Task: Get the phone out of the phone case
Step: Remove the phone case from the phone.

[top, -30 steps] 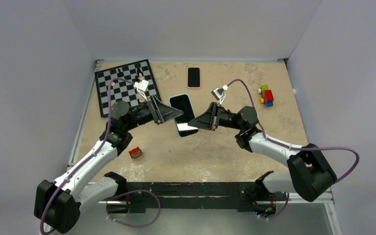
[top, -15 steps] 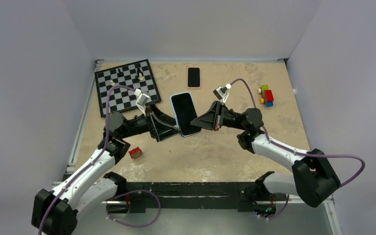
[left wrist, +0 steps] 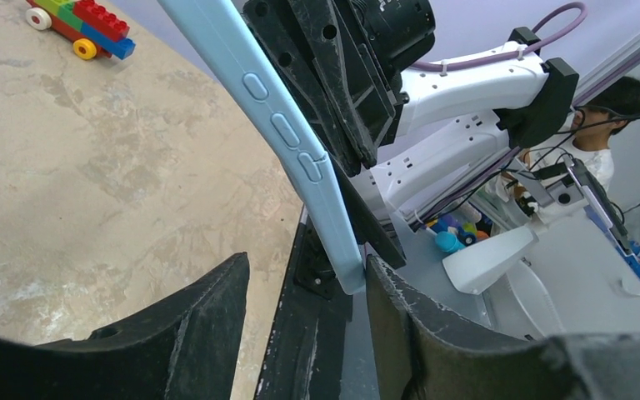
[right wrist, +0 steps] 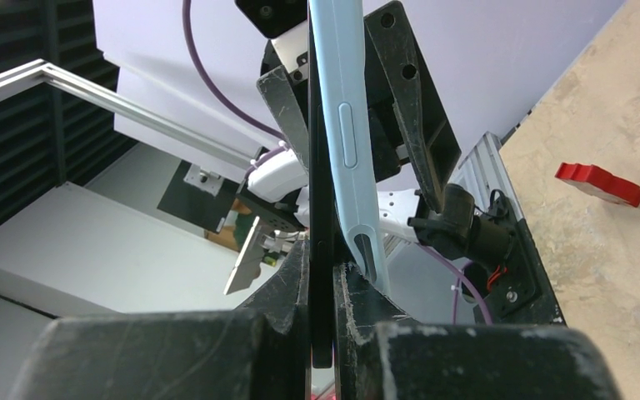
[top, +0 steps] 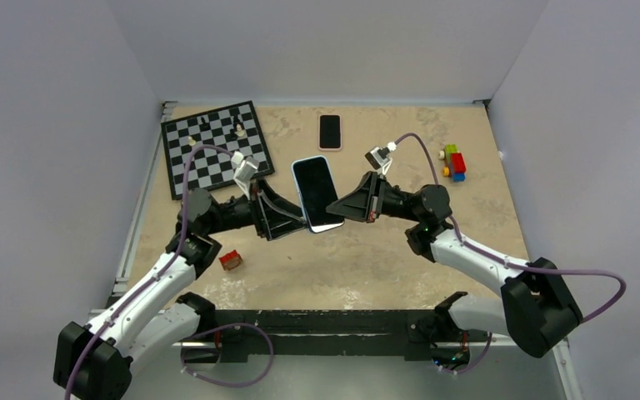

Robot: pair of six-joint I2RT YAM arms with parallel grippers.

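The phone (top: pixel 317 190), black screen in a light blue case, is held up off the table between both grippers. My right gripper (top: pixel 335 208) is shut on the phone's black body (right wrist: pixel 318 167); in the right wrist view its fingers (right wrist: pixel 323 262) pinch the black edge while the case (right wrist: pixel 342 125) stands off the phone outside one finger. My left gripper (top: pixel 294 221) is at the phone's left near corner. In the left wrist view its jaws (left wrist: pixel 308 275) are wide apart, and the case's corner (left wrist: pixel 283 133) rests against the right finger (left wrist: pixel 417 325).
A second phone (top: pixel 330 132) in a pink case lies at the back. A chessboard (top: pixel 212 148) with a few pieces is at the back left. Toy bricks (top: pixel 454 161) lie at the right and a small red block (top: pixel 231 260) at the near left.
The phone has been lifted and tilted up off the table. My left gripper slid toward the phone's near left corner. Little differs over the last half second.
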